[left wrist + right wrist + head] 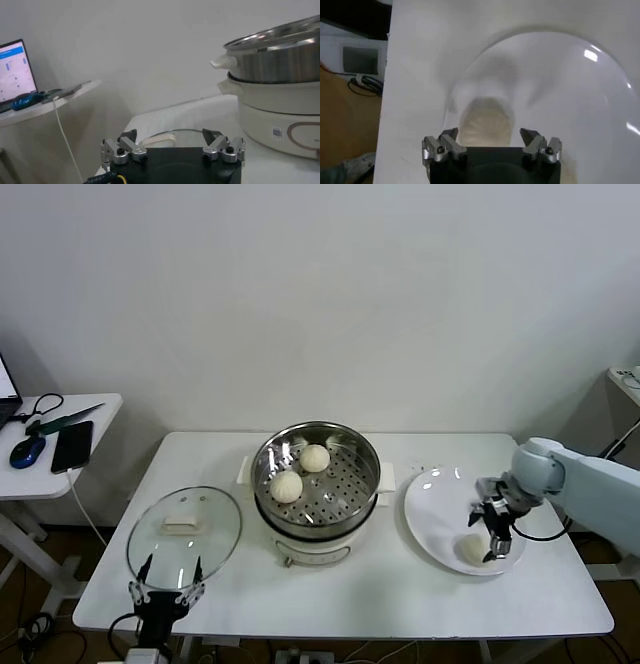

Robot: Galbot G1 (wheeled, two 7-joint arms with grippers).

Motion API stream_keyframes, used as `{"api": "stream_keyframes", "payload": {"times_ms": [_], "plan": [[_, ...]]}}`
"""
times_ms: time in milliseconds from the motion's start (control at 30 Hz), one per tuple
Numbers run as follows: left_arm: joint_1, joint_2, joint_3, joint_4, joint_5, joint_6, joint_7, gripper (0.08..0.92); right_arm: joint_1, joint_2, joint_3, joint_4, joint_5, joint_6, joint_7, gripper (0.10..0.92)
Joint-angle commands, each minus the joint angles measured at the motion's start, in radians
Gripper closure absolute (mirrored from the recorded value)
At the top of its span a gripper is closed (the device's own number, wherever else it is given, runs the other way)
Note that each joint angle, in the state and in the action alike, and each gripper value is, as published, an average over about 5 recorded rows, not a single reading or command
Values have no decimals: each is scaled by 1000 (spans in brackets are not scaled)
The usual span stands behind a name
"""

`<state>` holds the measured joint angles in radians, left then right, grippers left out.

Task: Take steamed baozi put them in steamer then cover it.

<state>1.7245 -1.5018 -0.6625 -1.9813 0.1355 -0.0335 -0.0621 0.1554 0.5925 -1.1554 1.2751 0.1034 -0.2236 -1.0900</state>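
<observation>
— Where are the buns?
— Two (pixel 287 486) sit in the steamer (pixel 316 476); two lie on the right plate (pixel 430 514), one between the right gripper's (pixel 493 536) spread fingers, seemingly untouched.
— The lid (pixel 184 536)?
— Near left; the left gripper (pixel 166 581) waits, open.

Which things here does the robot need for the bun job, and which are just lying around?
For the job:
- baozi on the plate
- two baozi in the steamer
- steamer
- glass cover
- right end effector

Just lying about:
- phone
- computer mouse
</observation>
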Motion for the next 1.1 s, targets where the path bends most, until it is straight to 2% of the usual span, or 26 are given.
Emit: {"api": "stream_keyframes", "payload": {"times_ms": [33, 300, 533, 767, 900, 1100], "plan": [[0, 0, 0, 2, 5, 3, -1, 177, -49, 13, 25, -38, -28, 3, -2, 203], [-4, -1, 3, 1, 11, 6, -2, 177, -41, 30, 22, -53, -26, 7, -5, 214], [-4, -2, 4, 0, 13, 6, -2, 177, -37, 33, 17, -55, -22, 9, -7, 310], [-2, -2, 5, 0, 13, 6, -3, 177, -6, 34, 8, -57, -17, 28, -10, 349], [-2, -1, 6, 1, 13, 5, -2, 177, 96, 52, -33, -69, -31, 134, -21, 357], [-5, -1, 10, -1, 16, 8, -2, 177, 373, 150, -174, -77, -115, 413, -69, 360]]}}
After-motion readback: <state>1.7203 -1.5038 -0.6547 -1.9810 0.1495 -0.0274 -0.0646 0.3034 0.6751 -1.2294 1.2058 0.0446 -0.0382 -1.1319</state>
